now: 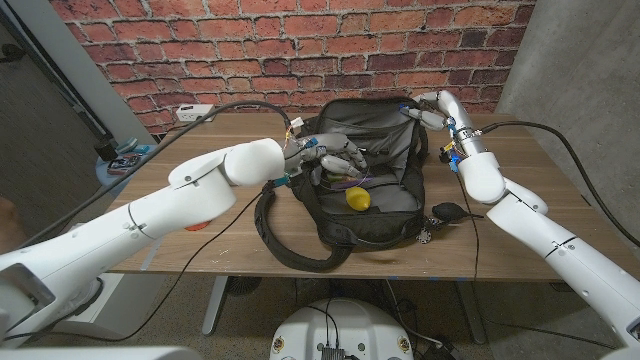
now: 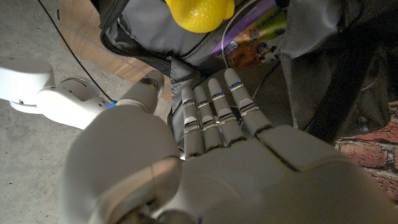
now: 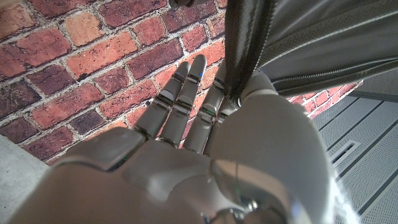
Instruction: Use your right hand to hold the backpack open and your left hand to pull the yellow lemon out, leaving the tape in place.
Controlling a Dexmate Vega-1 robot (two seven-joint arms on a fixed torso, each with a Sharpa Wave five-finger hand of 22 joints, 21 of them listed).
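Note:
A black backpack lies unzipped in the middle of the table. The yellow lemon sits in its opening, seen close up as a lemon in the left wrist view. A purple-labelled tape lies just beside it inside the bag. My left hand hovers over the bag's left rim with fingers stretched out, short of the lemon and holding nothing. At the bag's far edge my right hand pinches the zippered rim between thumb and fingers, lifting it.
The backpack's strap loops over the table's front left. A small black item lies right of the bag. A power strip and a colourful object are at the back left. Cables cross the table.

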